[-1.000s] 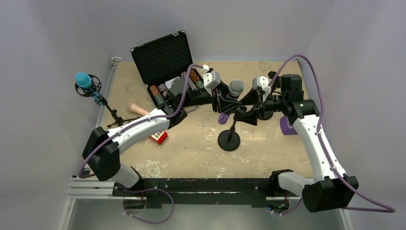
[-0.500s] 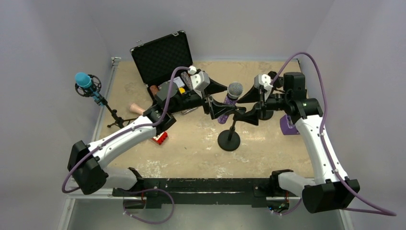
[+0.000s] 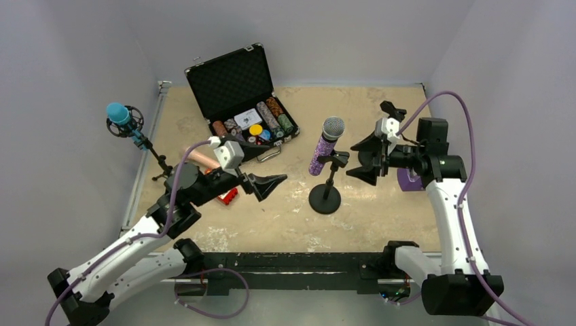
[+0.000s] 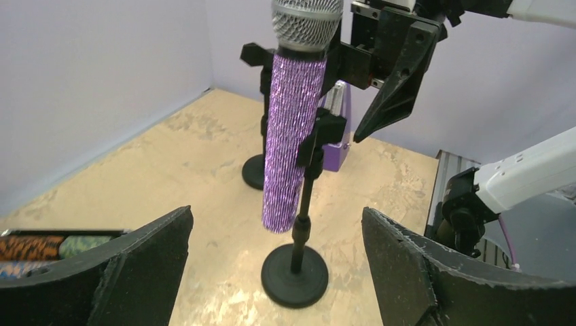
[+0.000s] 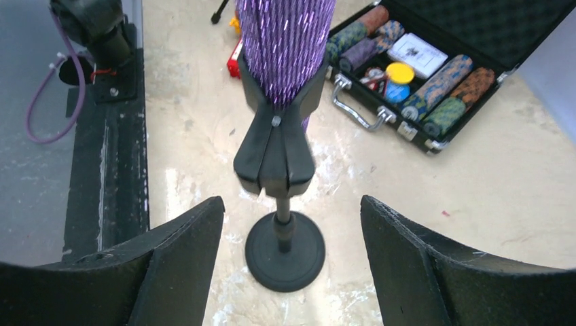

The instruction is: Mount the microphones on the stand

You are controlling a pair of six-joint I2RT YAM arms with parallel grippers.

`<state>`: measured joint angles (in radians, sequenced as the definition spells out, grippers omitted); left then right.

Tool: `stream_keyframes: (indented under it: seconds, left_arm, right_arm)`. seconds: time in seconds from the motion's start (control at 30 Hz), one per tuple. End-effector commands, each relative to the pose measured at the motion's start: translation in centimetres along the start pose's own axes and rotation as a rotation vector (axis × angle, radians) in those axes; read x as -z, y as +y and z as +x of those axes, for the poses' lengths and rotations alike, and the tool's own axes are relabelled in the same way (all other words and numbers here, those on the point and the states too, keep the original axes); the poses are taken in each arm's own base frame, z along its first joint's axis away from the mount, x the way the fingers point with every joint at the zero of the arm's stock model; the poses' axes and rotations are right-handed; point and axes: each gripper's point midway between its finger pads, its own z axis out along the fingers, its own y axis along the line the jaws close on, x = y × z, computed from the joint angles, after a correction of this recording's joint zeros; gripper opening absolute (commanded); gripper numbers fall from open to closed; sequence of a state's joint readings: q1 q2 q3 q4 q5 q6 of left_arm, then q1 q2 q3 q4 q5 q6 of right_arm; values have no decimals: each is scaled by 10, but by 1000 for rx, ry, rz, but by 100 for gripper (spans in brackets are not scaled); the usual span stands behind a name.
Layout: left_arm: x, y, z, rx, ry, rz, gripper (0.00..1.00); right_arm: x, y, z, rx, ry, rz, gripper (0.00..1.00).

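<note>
Between left pincer (image 3: 270, 185) and right pincer (image 3: 358, 159), both gaping empty, the purple microphone (image 3: 321, 151) sits in its stand (image 3: 325, 199).

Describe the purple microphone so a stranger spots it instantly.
Look to the middle of the beige table, where a black round-based stand rises. Clipped in it is the purple microphone: glittery body, silver mesh head, unlike the blue microphone at the left edge.

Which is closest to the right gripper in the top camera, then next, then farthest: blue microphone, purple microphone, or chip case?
1. The purple microphone, clipped in the stand, just left of the right gripper.
2. The chip case, open, at the back middle.
3. The blue microphone, at the far left edge.
</note>
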<state>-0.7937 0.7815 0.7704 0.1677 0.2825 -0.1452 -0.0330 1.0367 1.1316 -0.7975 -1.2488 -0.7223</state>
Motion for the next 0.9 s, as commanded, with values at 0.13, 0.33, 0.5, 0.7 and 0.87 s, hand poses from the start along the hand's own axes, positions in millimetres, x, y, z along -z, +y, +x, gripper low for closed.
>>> stream_keyframes:
  seconds: [0.13, 0.33, 0.5, 0.7, 0.87]
  left_arm:
    - [57, 14, 42, 69, 81, -167, 98]
    - [74, 15, 55, 117, 74, -207, 98]
    - [73, 18, 65, 133, 77, -222, 98]
    - [73, 19, 65, 122, 83, -226, 98]
    - [74, 19, 67, 122, 94, -227, 98]
  right_arm:
    - [-11, 0, 51, 82, 3, -44, 77]
    - [-24, 0, 67, 135, -36, -125, 74]
    - [-42, -4, 77, 101, -43, -170, 70]
    - [-64, 2, 86, 80, -38, -221, 64]
    - [-73, 6, 86, 24, -52, -264, 44]
